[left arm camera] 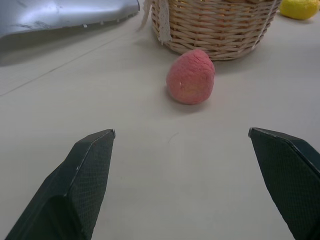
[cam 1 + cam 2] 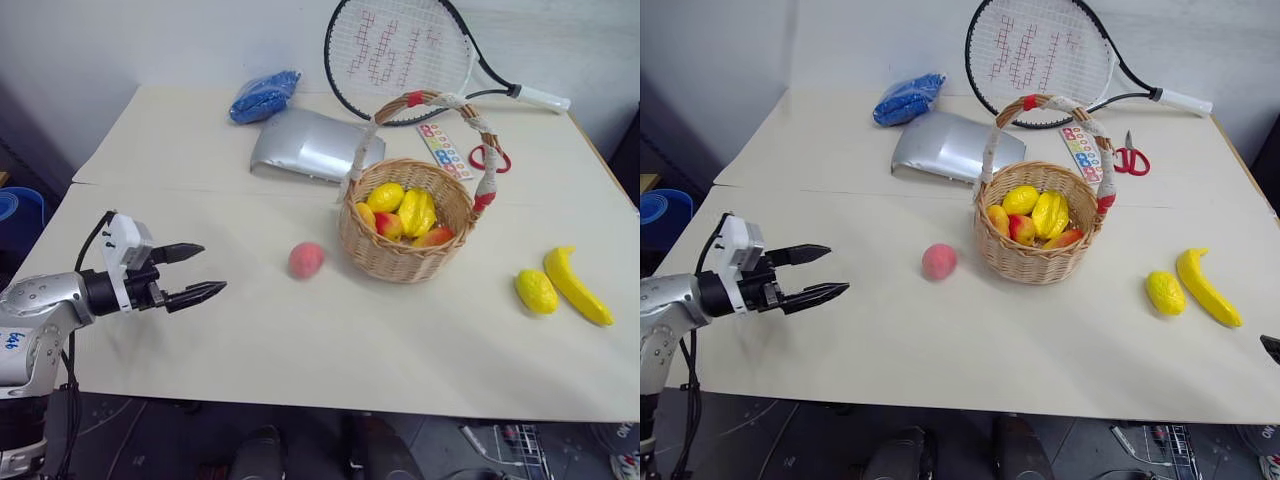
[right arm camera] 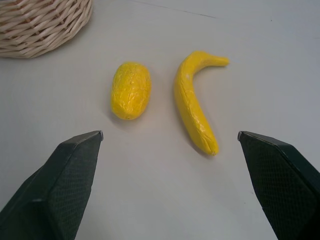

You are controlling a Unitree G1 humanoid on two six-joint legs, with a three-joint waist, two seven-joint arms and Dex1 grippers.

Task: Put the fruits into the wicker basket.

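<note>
Inside the wicker basket point(image 2: 405, 250) lie yellow and red fruits point(image 2: 405, 212).

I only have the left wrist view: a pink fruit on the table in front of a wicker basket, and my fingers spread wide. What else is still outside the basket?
Observer: A lemon and a banana lie side by side on the table, on the basket's right.
Operator: Is the right gripper holding either?
Observer: No. The right gripper is open, with both fruits lying on the table ahead of it.
Operator: Anything in the basket already?
Observer: Yes, several yellow and red fruits sit inside it.
</note>
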